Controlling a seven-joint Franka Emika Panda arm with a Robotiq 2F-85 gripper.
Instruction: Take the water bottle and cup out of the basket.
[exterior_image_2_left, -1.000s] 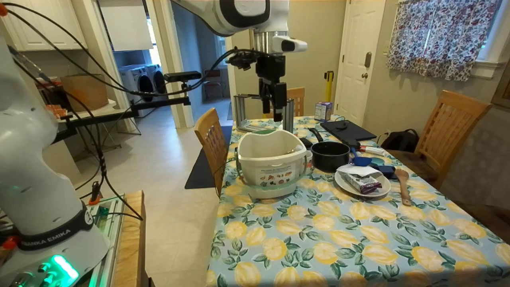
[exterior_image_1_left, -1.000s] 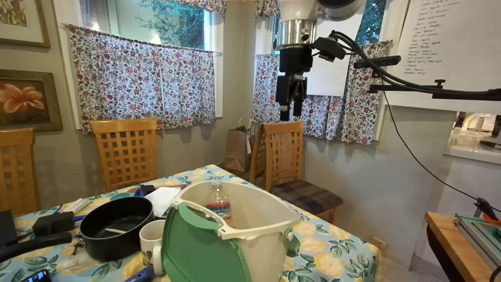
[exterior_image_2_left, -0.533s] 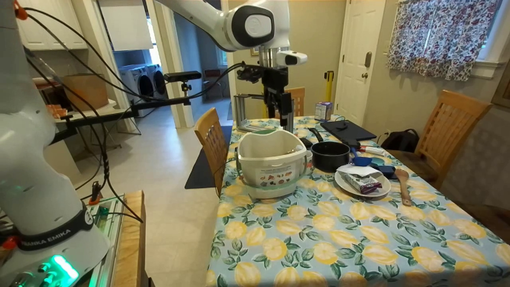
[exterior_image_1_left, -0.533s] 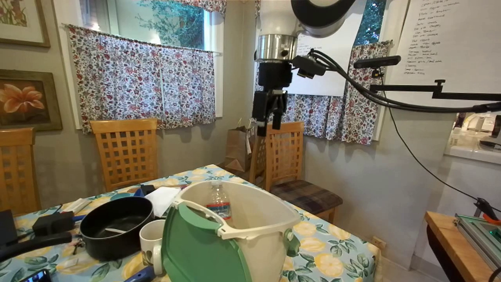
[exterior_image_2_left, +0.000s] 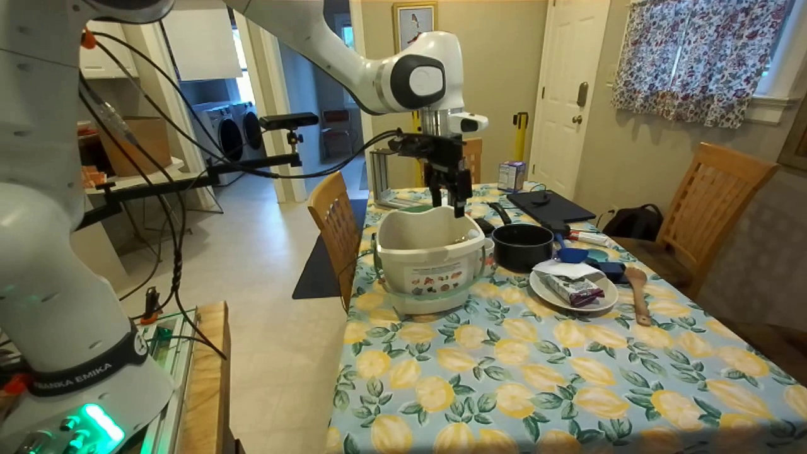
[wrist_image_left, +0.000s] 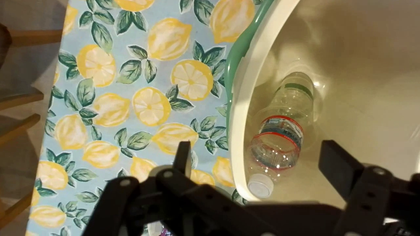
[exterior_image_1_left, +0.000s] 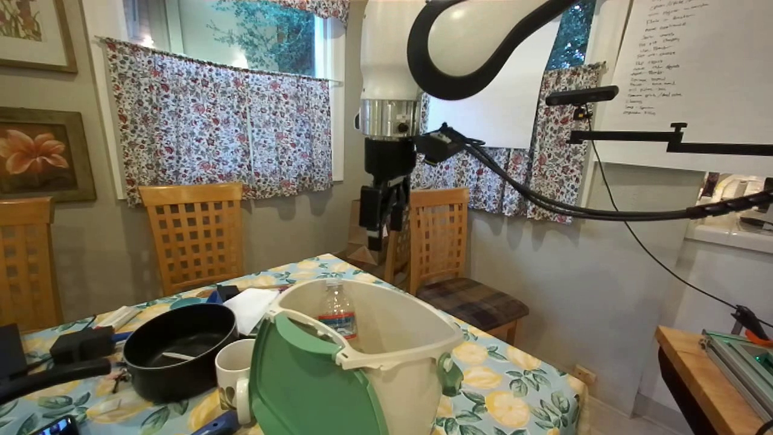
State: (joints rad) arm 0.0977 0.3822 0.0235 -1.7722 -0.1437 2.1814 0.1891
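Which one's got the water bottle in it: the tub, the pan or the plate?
The big cream-white tub: the water bottle shows inside it. The black pan and plate show no bottle.

Here on the lemon-print tablecloth [exterior_image_2_left: 504, 372], the black saucepan [exterior_image_2_left: 523, 249] sits near the white plate [exterior_image_2_left: 542, 294], which carries a wrapped packet [exterior_image_2_left: 570, 289] with a purple end, a wooden spatula [exterior_image_2_left: 638, 293] lying just beside the plate and a blue ladle [exterior_image_2_left: 572, 255] near the saucepan! Farther along in an exterior view, a purple box [exterior_image_2_left: 511, 176] stands near a flat black slab [exterior_image_2_left: 558, 209], with a black backpack [exterior_image_2_left: 635, 222] near the white door [exterior_image_2_left: 570, 82]. Up at the windows [exterior_image_1_left: 278, 36] hang floral curtains [exterior_image_1_left: 217, 127], a lattice-backed wooden chair [exterior_image_1_left: 194, 235] below them and a framed flower painting [exterior_image_1_left: 36, 151] alongside!
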